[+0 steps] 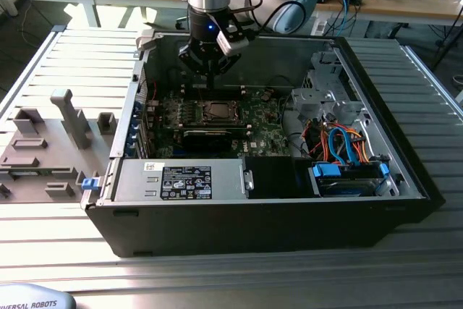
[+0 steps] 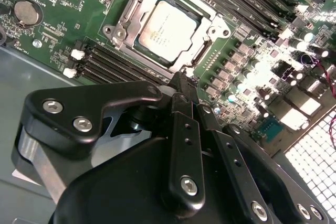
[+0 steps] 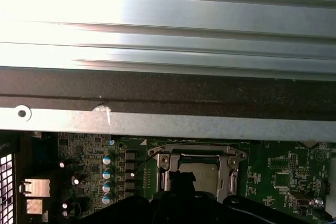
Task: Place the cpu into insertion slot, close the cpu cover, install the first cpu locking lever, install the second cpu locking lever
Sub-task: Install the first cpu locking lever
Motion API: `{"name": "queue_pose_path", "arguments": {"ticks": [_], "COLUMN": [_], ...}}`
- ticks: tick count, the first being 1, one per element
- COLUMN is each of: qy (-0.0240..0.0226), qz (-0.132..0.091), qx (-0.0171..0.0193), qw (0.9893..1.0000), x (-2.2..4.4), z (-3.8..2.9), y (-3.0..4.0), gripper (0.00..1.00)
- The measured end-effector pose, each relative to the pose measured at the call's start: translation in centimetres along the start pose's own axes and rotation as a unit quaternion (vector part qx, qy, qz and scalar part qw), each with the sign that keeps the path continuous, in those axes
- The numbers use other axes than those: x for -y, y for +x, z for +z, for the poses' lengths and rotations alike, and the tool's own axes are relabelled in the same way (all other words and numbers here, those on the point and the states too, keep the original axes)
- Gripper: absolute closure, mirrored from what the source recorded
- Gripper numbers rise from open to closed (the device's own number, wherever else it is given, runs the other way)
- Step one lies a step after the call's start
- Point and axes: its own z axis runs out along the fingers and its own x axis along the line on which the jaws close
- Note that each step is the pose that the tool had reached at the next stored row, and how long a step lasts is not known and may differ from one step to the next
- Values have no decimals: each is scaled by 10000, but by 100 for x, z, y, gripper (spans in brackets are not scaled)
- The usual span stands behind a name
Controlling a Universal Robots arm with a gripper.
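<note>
The cpu has a silver-grey top and lies flat in the insertion slot on the green motherboard. The silvery cpu cover lies down around it like a frame. In the exterior view my gripper hangs just above the far side of the slot, inside the open computer case. In the second wrist view the black fingers meet at their tips beside the socket's rim, with nothing between them. In the first wrist view the cpu and cover lie just past the dark gripper.
A black oblong card lies in front of the socket, with a power supply nearer still. Drive bays with blue and orange cables fill the exterior view's right. Grey fixtures stand outside the case on the left. The case wall runs close behind the socket.
</note>
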Motion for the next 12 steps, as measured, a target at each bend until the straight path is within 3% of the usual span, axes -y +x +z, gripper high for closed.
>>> {"name": "queue_pose_path", "arguments": {"ticks": [12], "qy": [0], "qz": [0], "qx": [0], "qw": [10000], "x": [-2], "z": [4], "y": [40], "gripper": [89]}}
